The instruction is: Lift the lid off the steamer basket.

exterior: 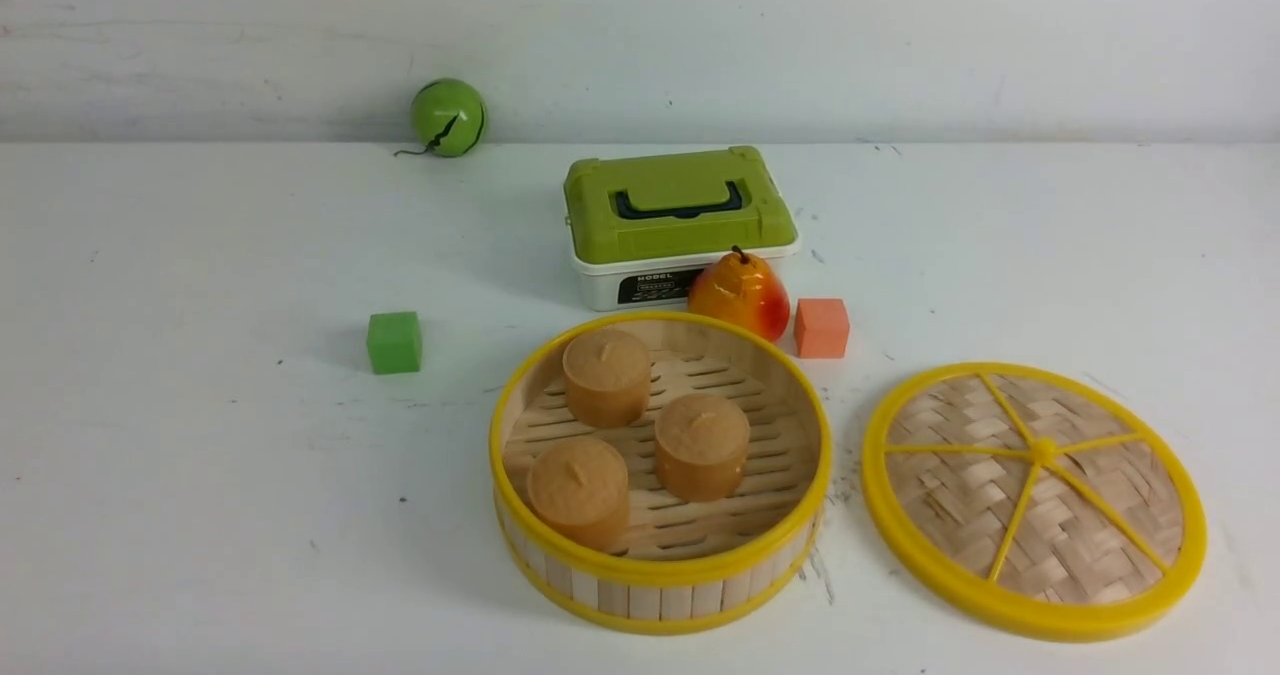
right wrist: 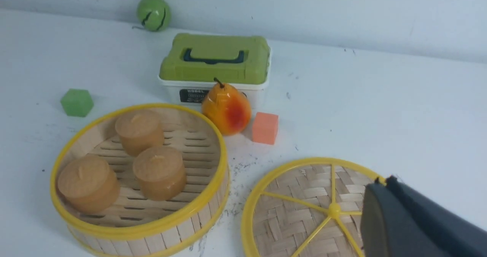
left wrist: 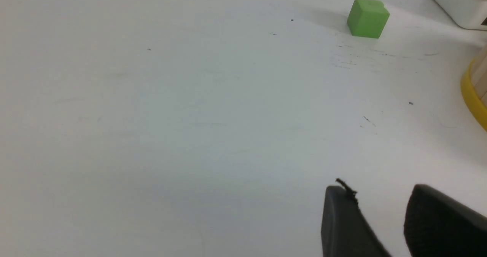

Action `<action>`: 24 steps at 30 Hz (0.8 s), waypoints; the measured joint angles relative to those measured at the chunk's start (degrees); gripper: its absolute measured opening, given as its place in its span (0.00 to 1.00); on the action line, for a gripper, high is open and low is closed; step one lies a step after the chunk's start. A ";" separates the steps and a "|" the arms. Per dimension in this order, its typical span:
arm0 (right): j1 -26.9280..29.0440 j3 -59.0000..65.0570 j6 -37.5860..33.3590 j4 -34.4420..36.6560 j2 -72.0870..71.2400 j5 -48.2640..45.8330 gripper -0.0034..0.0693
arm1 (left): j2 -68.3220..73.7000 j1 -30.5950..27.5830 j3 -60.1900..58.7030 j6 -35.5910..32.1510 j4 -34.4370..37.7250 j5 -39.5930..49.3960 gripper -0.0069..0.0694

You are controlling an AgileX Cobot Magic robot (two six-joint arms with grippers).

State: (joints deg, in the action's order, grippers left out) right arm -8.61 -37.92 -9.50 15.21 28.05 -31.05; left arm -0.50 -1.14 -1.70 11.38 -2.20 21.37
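The steamer basket [exterior: 660, 595] stands uncovered at the table's front centre, with three brown round buns [exterior: 700, 445] on its slatted floor. The lid [exterior: 960, 485] lies flat on the table just right of the basket, apart from it. Neither gripper shows in the front view. In the right wrist view my right gripper [right wrist: 382, 181] is shut and empty, over the lid's [right wrist: 304, 219] near edge; the basket [right wrist: 140, 226] is also there. In the left wrist view my left gripper [left wrist: 380, 192] is open and empty above bare table, left of the basket's rim [left wrist: 471, 97].
Behind the basket stand a white box with an olive-green top [exterior: 680, 205], a pear [exterior: 740, 295] and an orange cube [exterior: 822, 327]. A green cube [exterior: 394, 342] sits to the left. A green ball [exterior: 448, 117] rests by the back wall.
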 joint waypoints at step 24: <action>7.37 31.49 11.41 -11.91 -22.10 16.13 0.02 | 0.00 0.00 0.00 0.00 0.00 0.00 0.40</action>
State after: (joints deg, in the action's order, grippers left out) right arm -1.24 -6.42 1.90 3.30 5.95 -14.92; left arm -0.50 -1.14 -1.70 11.38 -2.20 21.37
